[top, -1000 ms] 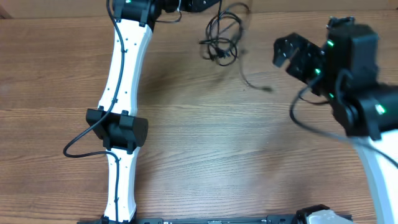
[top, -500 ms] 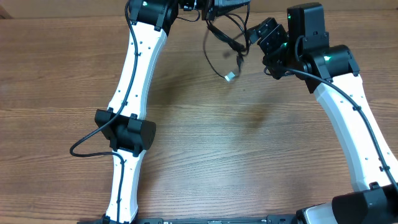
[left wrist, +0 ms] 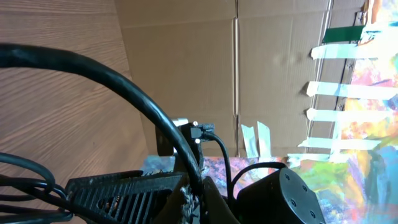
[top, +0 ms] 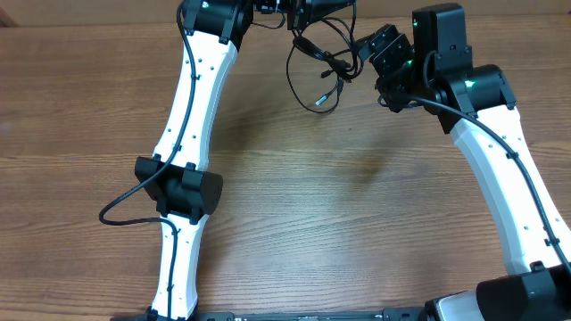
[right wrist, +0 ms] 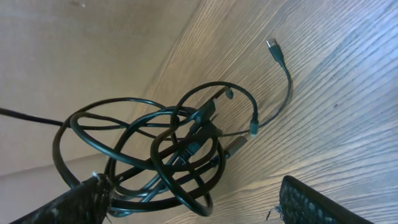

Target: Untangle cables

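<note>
Two robot arms are counted, a left arm [top: 192,107] and a right arm [top: 500,169], over one wooden table [top: 357,232]. One tangle of thin black cables [right wrist: 180,146] is seen, with at least three plug ends [right wrist: 272,46] showing; the exact cord count can't be made out tbh.

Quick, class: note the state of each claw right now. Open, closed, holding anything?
Left claw: closed on the cables.
Right claw: open, holding nothing; the cables sit just in front of it.

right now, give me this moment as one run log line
left gripper: shut on cables | right gripper: open, beside them | plug end: loose over table
</note>
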You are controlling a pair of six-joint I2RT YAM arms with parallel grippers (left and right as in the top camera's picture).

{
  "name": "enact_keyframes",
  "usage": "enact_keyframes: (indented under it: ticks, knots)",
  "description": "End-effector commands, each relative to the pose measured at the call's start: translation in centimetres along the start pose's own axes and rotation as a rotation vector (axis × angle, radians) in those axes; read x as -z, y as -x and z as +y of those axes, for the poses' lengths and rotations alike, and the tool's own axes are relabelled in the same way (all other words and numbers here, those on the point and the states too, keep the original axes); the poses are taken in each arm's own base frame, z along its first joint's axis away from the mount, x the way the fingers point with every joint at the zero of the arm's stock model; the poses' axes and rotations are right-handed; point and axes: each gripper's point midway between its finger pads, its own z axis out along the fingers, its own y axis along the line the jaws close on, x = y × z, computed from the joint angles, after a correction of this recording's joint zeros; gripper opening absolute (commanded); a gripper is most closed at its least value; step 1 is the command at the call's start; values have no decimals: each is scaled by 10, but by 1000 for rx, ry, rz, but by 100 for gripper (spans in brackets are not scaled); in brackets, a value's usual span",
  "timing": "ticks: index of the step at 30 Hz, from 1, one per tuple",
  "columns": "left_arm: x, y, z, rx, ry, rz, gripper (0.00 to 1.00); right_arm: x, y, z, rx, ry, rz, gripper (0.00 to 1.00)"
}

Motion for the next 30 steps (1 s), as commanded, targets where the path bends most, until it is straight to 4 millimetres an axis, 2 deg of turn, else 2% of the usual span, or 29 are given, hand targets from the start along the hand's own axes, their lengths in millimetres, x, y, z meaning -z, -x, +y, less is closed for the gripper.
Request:
enact_keyframes:
  ticks: [1, 4, 8, 10, 15, 17, 19, 22, 24, 27, 30]
  knots:
    - [6, -14, -36, -30, -29, -1, 4, -1, -1, 1, 3, 0, -1, 77]
    - [6, -13, -41, -25, -42, -3, 4, -5, -2, -3, -1, -15, 9, 59]
    - [7, -11, -49, -26, -61, -5, 4, -7, -3, -5, -1, -25, 13, 53]
    - [7, -10, -52, -32, -70, -9, 4, -7, -3, -6, -1, -26, 13, 39]
    - [7, -10, -59, -30, -86, -10, 4, -11, -4, -12, -2, -43, 14, 32]
    - [7, -10, -59, -27, -86, -10, 4, -12, -5, -14, -3, -48, 16, 22]
    - [7, -10, -59, -27, -86, -8, 4, -12, -5, -14, -3, -50, 17, 4]
    - [11, -11, -62, -40, -95, 6, 4, -12, -1, -16, -1, -59, -2, 4]
    - [23, -10, -68, -74, -113, 20, 4, -11, 7, -20, 47, -78, -37, 4]
    - [50, -8, -75, -107, -126, 28, 4, -6, 27, -38, 95, -145, -92, 4]
    - [88, -5, -84, -135, -122, 7, 4, 4, 54, -66, 83, -220, -131, 4]
